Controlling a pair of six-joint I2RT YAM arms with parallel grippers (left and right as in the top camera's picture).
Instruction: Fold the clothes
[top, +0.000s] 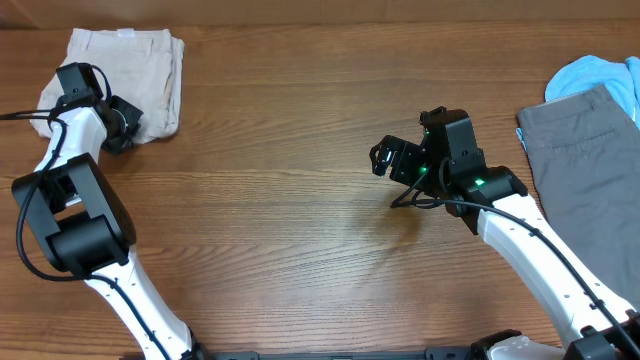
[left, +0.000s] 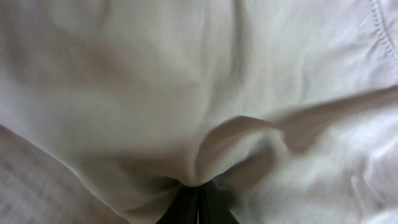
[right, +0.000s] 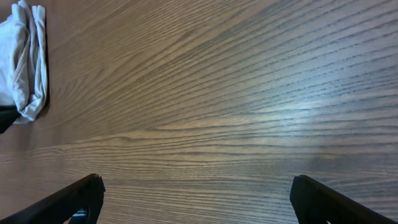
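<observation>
The beige khaki shorts (top: 135, 75) lie folded at the table's far left; they also show at the left edge of the right wrist view (right: 25, 59). My left gripper (top: 122, 125) is at their lower edge, shut on a pinch of the beige cloth (left: 205, 149), which fills the left wrist view. My right gripper (top: 388, 158) is open and empty above bare wood at mid table; its fingers (right: 196, 199) are spread wide. Grey shorts (top: 585, 150) lie flat at the right edge, with a light blue garment (top: 600, 75) behind them.
The brown wooden table (top: 290, 220) fills the view. The left arm's black base link (top: 70, 215) stands at the front left. A black cable (top: 420, 200) loops by the right wrist.
</observation>
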